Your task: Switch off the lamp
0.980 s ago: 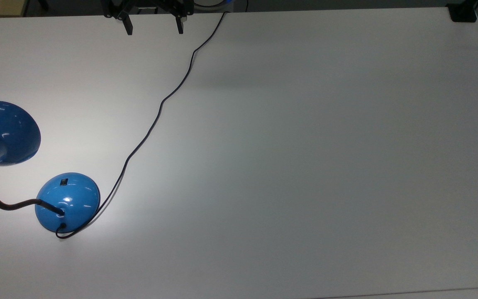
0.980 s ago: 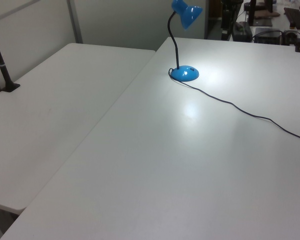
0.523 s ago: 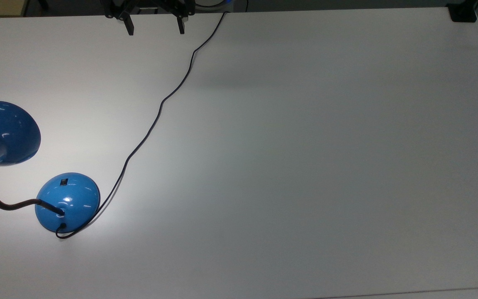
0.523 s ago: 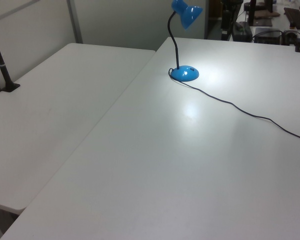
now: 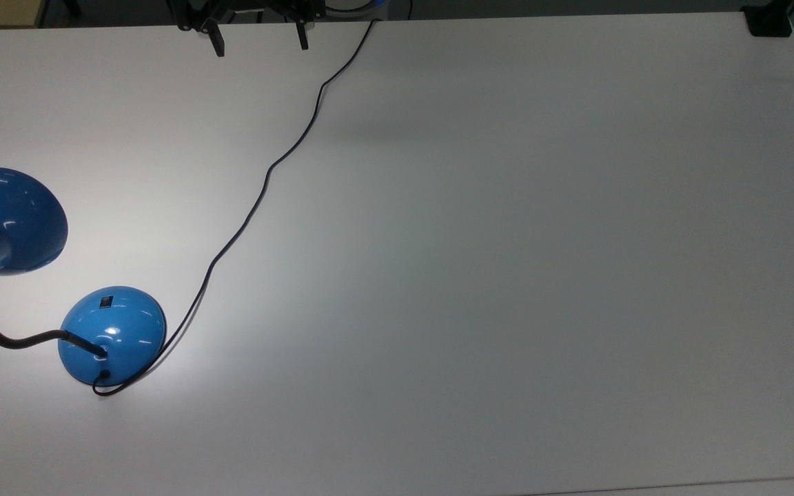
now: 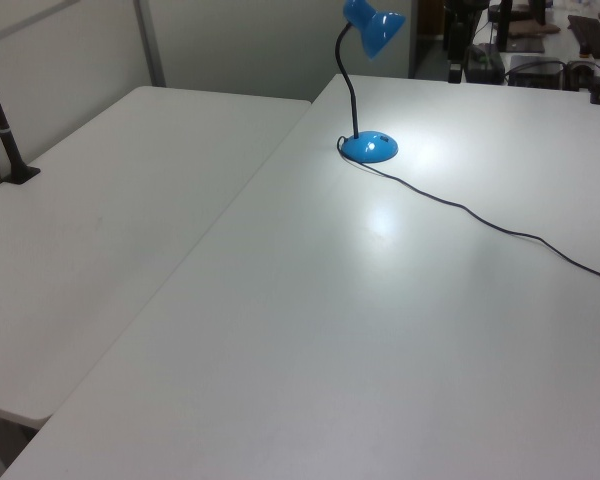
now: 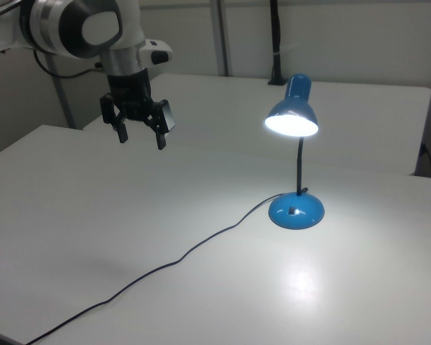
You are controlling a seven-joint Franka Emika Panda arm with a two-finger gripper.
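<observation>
Gripper (image 5: 259,39) spread wide, edging back from your lit lamp (image 7: 296,167); rocker switch (image 5: 105,301) untouched, approach not begun.

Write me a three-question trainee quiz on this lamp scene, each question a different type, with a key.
1. True or false: the lamp is lit.
2. Multiple choice: in the right view, the gripper is (A) shut on the lamp's cord, (B) open and raised above the table, well away from the lamp, (C) pressing the switch.
3. Short answer: where on the lamp is the small black switch?

Key
1. True: the shade glows and a bright patch falls on the table.
2. B.
3. On the blue dome base, on the side away from where the cord enters.
</observation>
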